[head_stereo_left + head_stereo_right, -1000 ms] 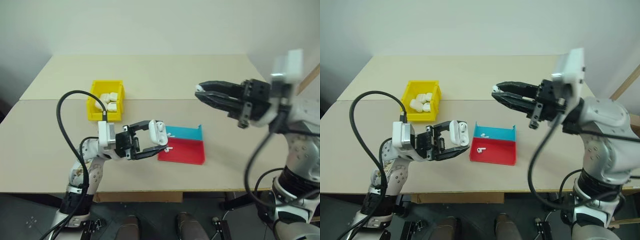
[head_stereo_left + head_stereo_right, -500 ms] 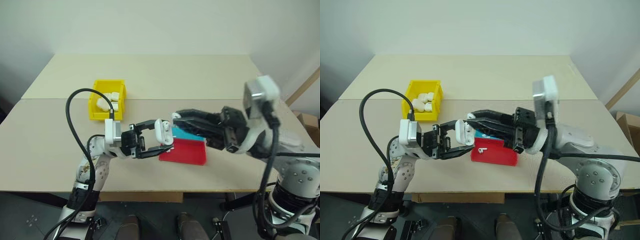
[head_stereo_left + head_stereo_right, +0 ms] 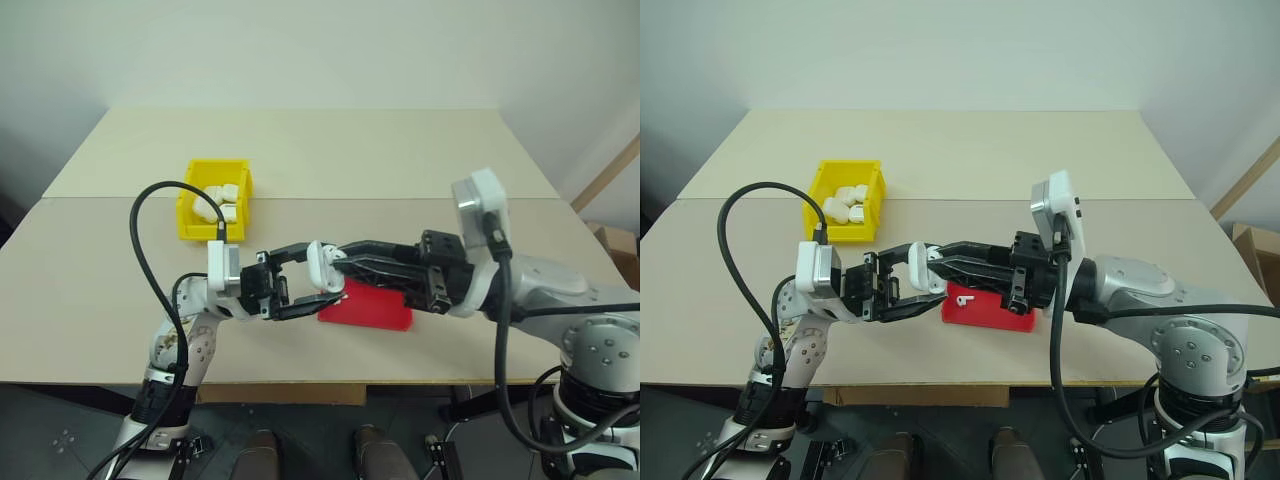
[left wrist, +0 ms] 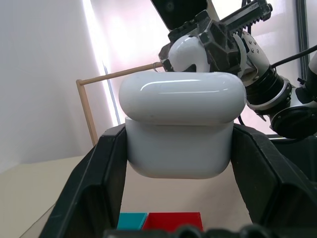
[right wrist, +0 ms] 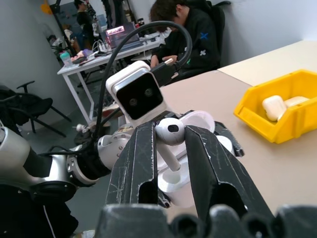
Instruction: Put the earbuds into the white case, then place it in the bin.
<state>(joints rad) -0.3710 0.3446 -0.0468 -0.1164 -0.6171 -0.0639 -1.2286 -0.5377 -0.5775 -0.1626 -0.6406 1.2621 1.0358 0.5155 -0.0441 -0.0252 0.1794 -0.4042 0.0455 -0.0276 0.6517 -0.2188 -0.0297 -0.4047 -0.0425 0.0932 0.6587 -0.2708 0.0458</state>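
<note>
My left gripper (image 3: 322, 283) is clamped on the case (image 4: 181, 130), its two black fingers (image 4: 99, 178) pressing the narrow rounded ends while the lid stands open at the top. My right gripper (image 5: 171, 136) pinches one earbud (image 5: 170, 133) between its fingertips, bulb up and stem pointing down, directly over the open case (image 5: 184, 174) and just short of its socket. Both grippers meet tip to tip above the table (image 3: 330, 150), the right reaching in from the opposite side so its fingers nearly touch the case held in the left. Just below and beyond my left gripper lies the tray (image 3: 985, 312), and a second earbud (image 3: 962, 298) rests on its red half, close under my right fingers. The bin (image 3: 193, 200) sits well apart from both grippers, behind my left arm, with several white cases (image 3: 226, 193) lying inside it. In the right wrist view a person (image 5: 190, 37) sits at a desk in the background
</note>
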